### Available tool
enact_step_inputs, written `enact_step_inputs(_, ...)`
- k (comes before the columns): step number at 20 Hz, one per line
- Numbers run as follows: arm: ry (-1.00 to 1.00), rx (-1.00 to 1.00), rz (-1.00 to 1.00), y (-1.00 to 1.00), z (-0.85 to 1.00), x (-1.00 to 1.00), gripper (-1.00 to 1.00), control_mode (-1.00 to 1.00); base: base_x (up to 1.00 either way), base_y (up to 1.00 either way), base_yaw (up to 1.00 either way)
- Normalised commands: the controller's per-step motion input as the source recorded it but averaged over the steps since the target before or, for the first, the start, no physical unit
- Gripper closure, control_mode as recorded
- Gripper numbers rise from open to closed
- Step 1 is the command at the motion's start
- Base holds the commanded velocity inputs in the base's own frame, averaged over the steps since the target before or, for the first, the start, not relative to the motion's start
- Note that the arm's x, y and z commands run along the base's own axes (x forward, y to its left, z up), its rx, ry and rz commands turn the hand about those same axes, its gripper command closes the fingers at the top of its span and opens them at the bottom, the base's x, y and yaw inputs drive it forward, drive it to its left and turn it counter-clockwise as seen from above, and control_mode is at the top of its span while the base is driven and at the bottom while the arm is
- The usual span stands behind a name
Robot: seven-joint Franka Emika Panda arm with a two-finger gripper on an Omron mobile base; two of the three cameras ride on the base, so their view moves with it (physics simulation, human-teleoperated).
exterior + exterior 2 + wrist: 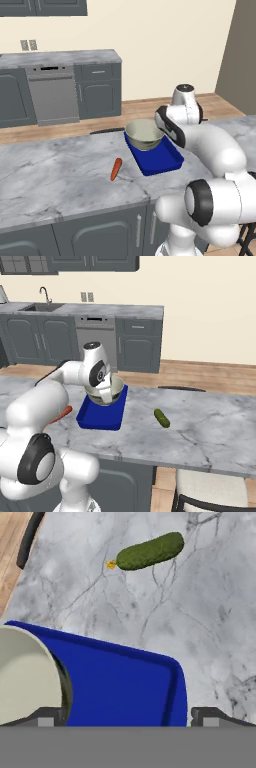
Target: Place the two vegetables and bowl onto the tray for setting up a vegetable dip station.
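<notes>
The silvery bowl [144, 134] with its pale inside sits on the far end of the deep-blue tray [162, 161] on the marble counter. My gripper [129, 719] hovers open just above the tray [125, 687], right beside the bowl [25, 677], with nothing between its fingers. On the counter left of the tray lies the orange carrot [116, 169]; in the right base view my arm half hides this carrot [62, 413]. The dark green cucumber [161, 417] lies on the bare marble to the tray's right, and this cucumber [150, 550] shows beyond the tray's rim in the hand view.
A dark chair back [182, 388] curves along the counter's far edge. Grey cabinets and a dishwasher [52, 95] stand across the wooden floor. The marble counter [210, 426] stretches wide on both sides of the tray.
</notes>
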Motion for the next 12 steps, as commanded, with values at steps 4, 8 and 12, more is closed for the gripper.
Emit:
enact_step_inputs(4,0.00,-0.02,0.28,-0.30,0.10,-0.28,-1.00,-1.00,0.00,0.00,0.00)
enact_step_inputs(8,0.00,-0.02,0.31,-0.33,0.08,-0.24,-1.00,-1.00,0.00,0.00,0.00)
enact_step_inputs(12,0.02,-0.01,0.26,-0.35,0.05,-0.19,-1.00,-1.00,0.00,0.00,0.00)
